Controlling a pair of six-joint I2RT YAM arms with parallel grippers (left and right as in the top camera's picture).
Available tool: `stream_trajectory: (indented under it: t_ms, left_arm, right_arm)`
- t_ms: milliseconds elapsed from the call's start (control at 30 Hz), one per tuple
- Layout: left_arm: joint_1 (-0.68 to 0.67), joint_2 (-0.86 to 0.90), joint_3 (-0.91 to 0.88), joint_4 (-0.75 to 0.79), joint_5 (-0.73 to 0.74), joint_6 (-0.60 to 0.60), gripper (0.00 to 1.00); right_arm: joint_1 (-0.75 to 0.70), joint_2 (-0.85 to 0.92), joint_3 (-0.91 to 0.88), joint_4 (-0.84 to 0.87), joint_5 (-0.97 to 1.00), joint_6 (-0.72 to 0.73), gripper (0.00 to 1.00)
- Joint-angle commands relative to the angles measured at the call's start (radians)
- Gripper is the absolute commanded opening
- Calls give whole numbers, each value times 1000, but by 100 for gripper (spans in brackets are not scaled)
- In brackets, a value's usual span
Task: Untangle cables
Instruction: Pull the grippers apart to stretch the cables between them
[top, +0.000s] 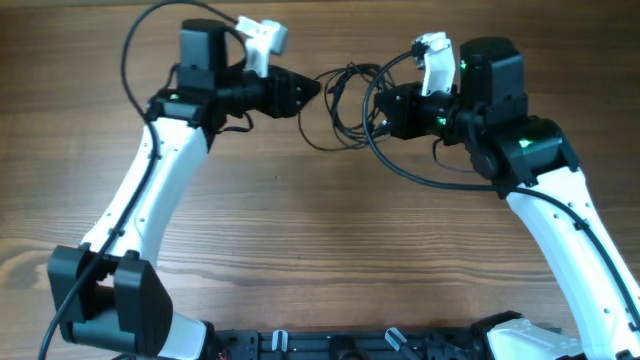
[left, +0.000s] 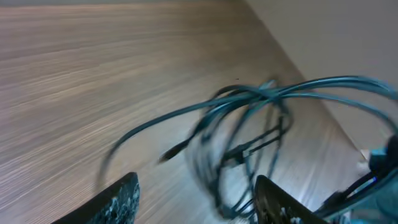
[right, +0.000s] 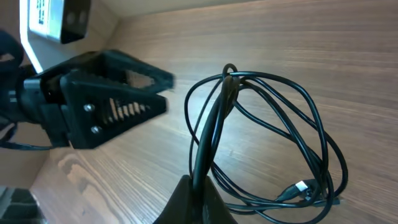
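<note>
**Right pincer anchors the tangle, left stands open to pick a strand**

My right pincer (right: 194, 190) is clamped tight on a bunch of strands. From it the cables (right: 267, 124) fan out in overlapping loops over the wooden worktop (top: 320, 230), in the gap between my two arms. A small plug end (right: 303, 186) lies low in the coil. My left pincer (left: 198, 186) has its jaws well apart and nothing in them, with the loops hanging just ahead of its fingers (left: 121, 198).

I judge this to be the pull-apart step: one side anchored, the other choosing. Next, the left should close around one outer loop rather than the whole bundle. Then it should draw away from the right so the coil opens.
</note>
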Motion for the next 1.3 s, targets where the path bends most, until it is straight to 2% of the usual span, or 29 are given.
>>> stream_trajectory:
  t_ms: [0,33,100,133,167,200,233,400,533,700,900,967,1267]
  left_arm:
    - [-54,7,18,53,38,26,61]
    - [-64,7,18,63,37,26,61]
    - [-70,7,18,64,37,26,53]
    - [-70,9,18,64,37,26,44]
    - [-70,10,18,64,26,26,29]
    - [-70,10,18,64,9,26,6]
    - [-70,10,18,64,7,26,4]
    - [-69,10,18,55,-39,26,4]
    - [-10,-11,18,-3,-114,27,4]
    - [229,-138,18,-129,-124,57,4]
    - [417,-263,18,-171,-124,56,4]
    - [473,-280,18,-182,-124,56,4]
    - [665,-317,18,-192,-70,48,4]
  right_arm:
    - [25,-21,5,22,-83,13,4]
    - [31,-21,5,25,-83,12,4]
    - [32,-21,5,24,-80,12,4]
    - [32,-21,5,26,-81,13,4]
    - [32,-21,5,26,-80,12,4]
    - [32,-21,5,27,-80,12,4]
    - [32,-21,5,30,-80,12,4]
    - [32,-21,5,42,-40,14,4]
    - [22,-21,5,2,153,58,4]
    - [-26,-21,5,-61,328,55,4]
    - [-45,-17,5,-122,661,63,4]
    - [-116,-12,5,-154,715,64,4]
    - [-448,64,5,-200,714,28,4]
